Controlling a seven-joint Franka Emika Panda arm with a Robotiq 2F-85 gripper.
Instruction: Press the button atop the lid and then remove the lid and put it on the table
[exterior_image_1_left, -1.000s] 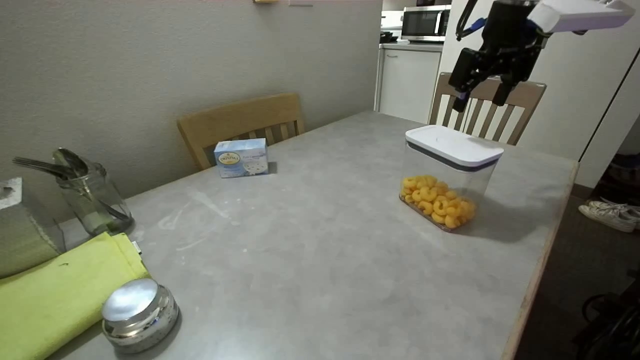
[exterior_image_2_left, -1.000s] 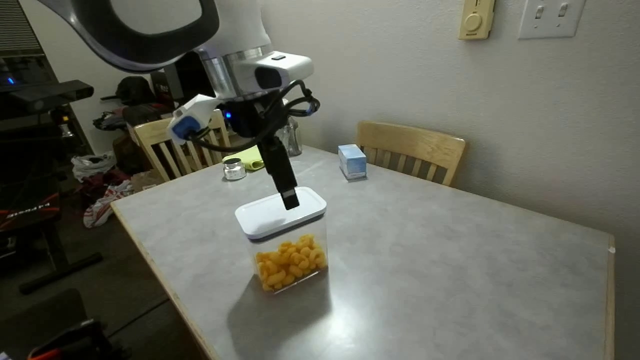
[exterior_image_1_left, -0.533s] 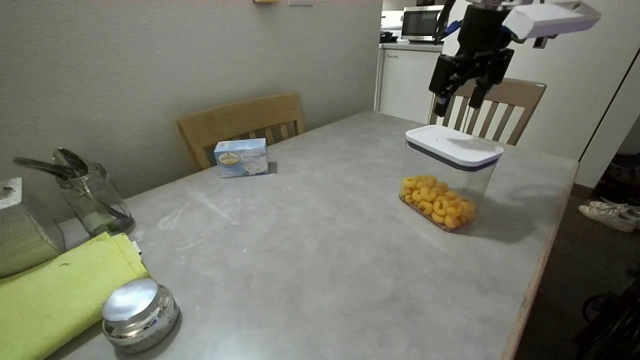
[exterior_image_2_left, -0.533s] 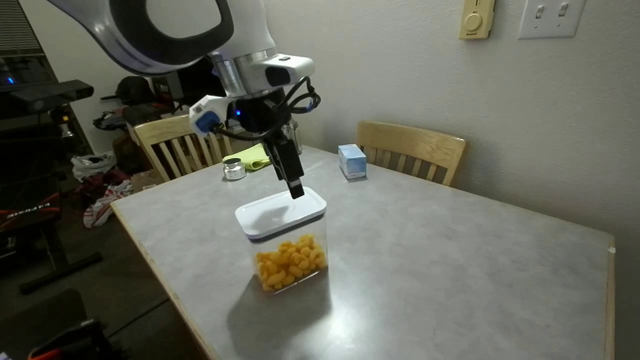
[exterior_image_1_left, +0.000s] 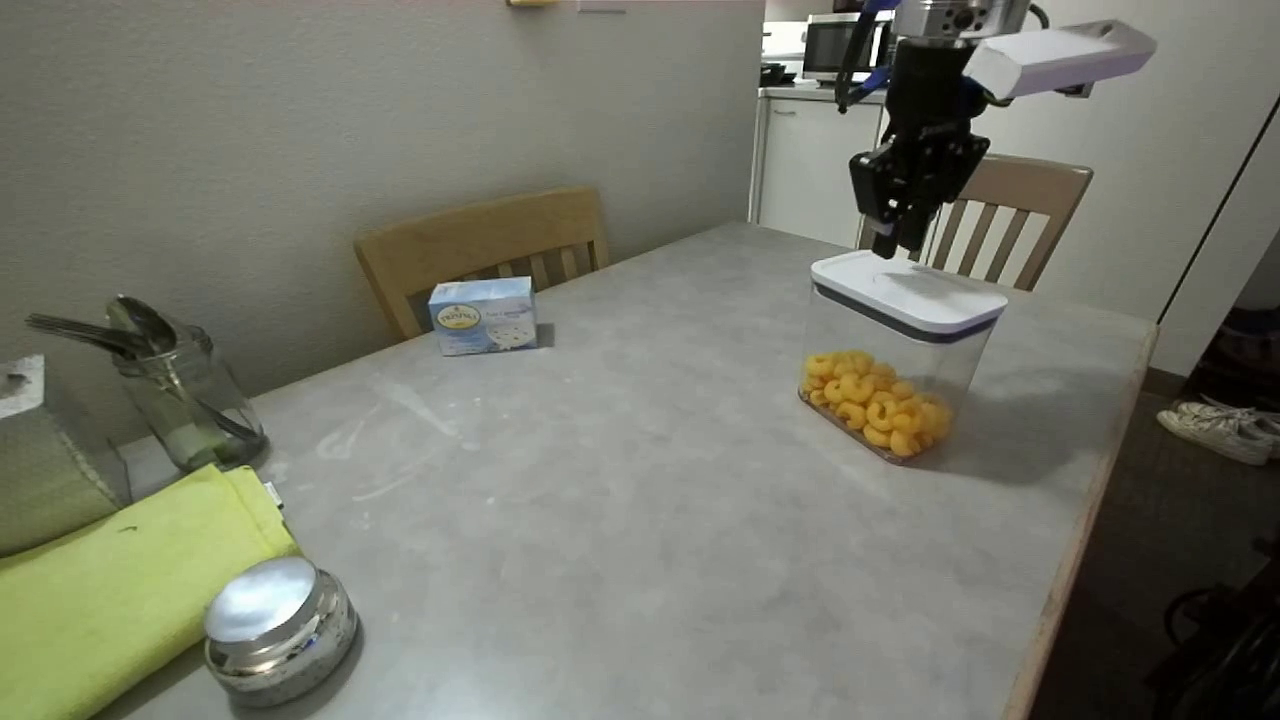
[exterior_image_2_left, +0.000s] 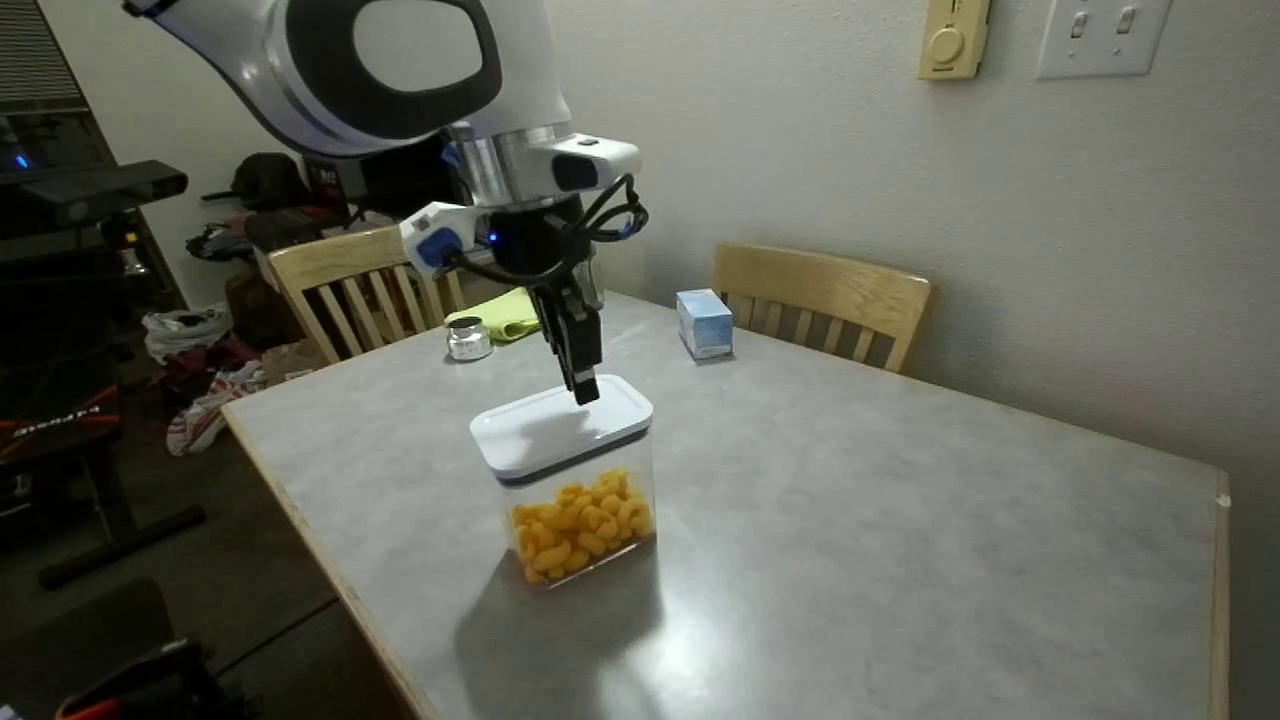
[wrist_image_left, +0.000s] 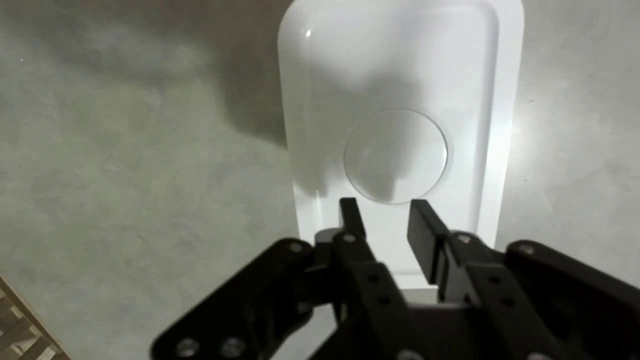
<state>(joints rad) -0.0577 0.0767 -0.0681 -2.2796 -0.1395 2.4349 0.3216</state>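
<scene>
My gripper (wrist_image_left: 383, 203): matt black, with shiny metal screws (wrist_image_left: 187, 347) | lid (exterior_image_1_left: 908, 290): I read smooth, glossy plastic | button (wrist_image_left: 395, 156): same smooth plastic | container (exterior_image_1_left: 890, 350): clear, glossy plastic | table (exterior_image_1_left: 640, 520): smooth, largely matt | round jar (exterior_image_1_left: 280, 632): polished metal | towel (exterior_image_1_left: 130, 590): matt cloth | blue box (exterior_image_1_left: 484, 317): smooth card | chair (exterior_image_1_left: 490, 235): satiny wood | wall (exterior_image_1_left: 400, 110): rough, matt

One white robot arm (exterior_image_2_left: 530, 70), black oval joint ring (exterior_image_2_left: 325, 50), angled down from above; one silver cylindrical wrist collar (exterior_image_2_left: 500, 170); one black two-fingered gripper (wrist_image_left: 384, 210), pointing downward, fingers (wrist_image_left: 425, 230) parted by a narrow gap.
</scene>
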